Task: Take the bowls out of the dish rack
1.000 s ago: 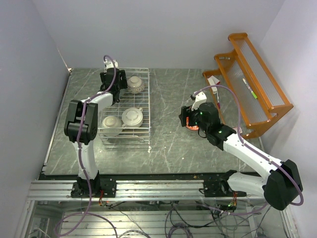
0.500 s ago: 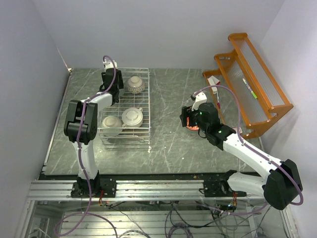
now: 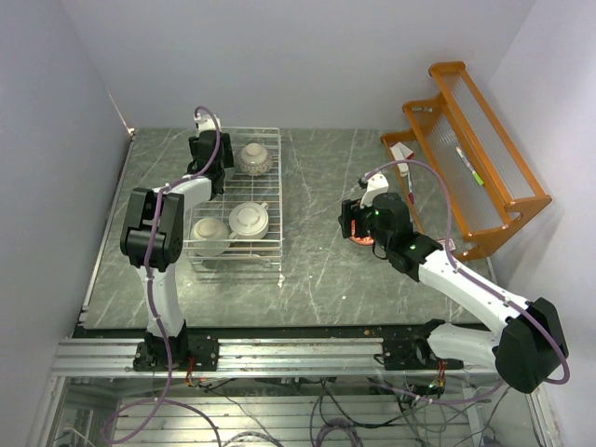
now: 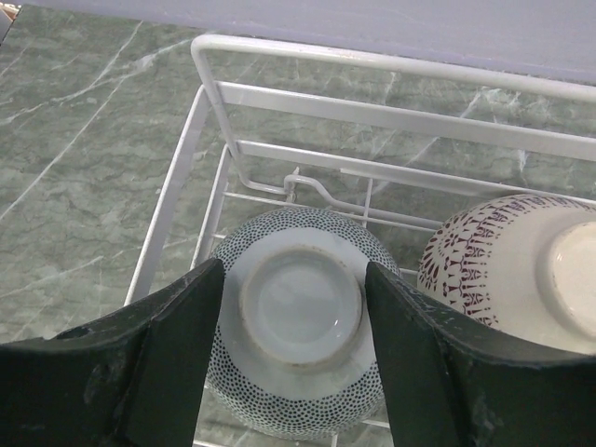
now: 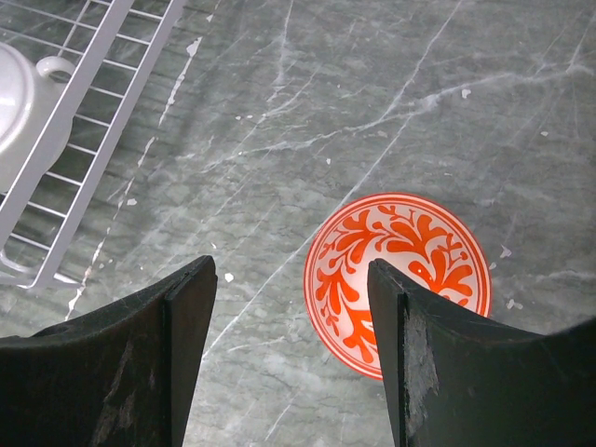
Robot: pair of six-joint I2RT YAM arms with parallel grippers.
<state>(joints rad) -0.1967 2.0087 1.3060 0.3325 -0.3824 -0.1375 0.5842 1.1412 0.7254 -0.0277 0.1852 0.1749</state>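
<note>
Left jaws: dark, blunt, spread to either side of an upturned grey-white dotted bowl (image 4: 298, 382) with a plain round foot, in a corner of the white wire dish rack (image 4: 372, 60); whether they touch it cannot be told. Just beside it in the rack sits a rounded white bowl with purple banding (image 4: 494, 270), also upturned. Right jaws: wide apart, holding nothing, above a glossy orange-red leaf-patterned bowl (image 5: 400, 251) on the green marbled surface (image 5: 279, 121), outside the rack.
</note>
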